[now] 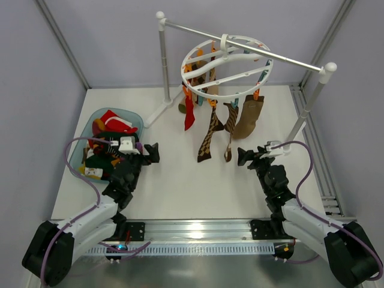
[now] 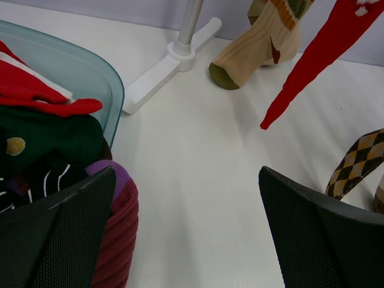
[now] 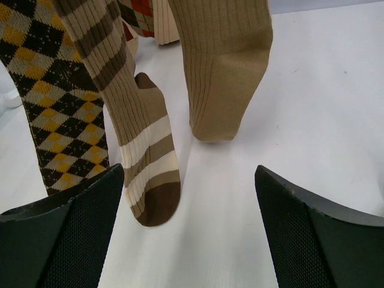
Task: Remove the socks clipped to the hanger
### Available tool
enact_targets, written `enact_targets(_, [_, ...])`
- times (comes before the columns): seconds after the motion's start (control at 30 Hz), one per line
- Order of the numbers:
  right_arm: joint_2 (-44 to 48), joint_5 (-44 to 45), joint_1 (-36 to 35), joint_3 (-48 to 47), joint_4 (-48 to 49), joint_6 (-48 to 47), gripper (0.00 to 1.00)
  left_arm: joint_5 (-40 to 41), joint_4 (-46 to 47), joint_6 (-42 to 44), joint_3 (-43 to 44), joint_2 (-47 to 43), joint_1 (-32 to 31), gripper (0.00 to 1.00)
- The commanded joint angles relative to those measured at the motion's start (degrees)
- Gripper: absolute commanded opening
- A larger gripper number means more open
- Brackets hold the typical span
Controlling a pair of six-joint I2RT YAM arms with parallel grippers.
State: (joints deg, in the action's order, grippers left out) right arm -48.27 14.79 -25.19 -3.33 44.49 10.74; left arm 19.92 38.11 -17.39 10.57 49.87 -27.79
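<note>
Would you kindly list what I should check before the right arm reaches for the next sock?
1. The right gripper is open and empty: ok.
2. The left gripper is open and empty: ok.
3. The striped sock hangs just ahead of the right gripper: ok.
4. The hanger sits hooked on the rail: ok.
5. How tightly its clip holds the striped sock: cannot tell.

The right wrist view's top edge cuts off the plain tan ribbed sock. The left wrist view's cuts off the narrow red fabric sock.
</note>
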Motion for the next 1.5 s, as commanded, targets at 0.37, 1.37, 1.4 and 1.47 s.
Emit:
enact_targets(0.37, [9.2, 5.1, -0.4, 1.3, 0.7, -0.3, 0.89, -4.5, 17.3, 2.2, 8.0, 21.6, -15.3, 0.99])
enact_targets(1.37, [10.8, 3.2, -0.4, 2.8, 1.9, -0.3, 0.89, -3.2, 18.8, -1.3, 32.7, 54.3, -20.5, 1.00])
enact_targets(1.4, [10.8, 3.2, -0.3, 2.9, 2.0, -0.3, 0.89, -3.0, 18.4, -1.2, 33.0, 54.7, -20.6, 0.99])
enact_targets(1.47, [11.0, 3.3, -0.4, 2.9, 2.0, -0.3, 0.89, -2.5, 18.1, -1.2, 33.7, 55.2, -20.7, 1.00])
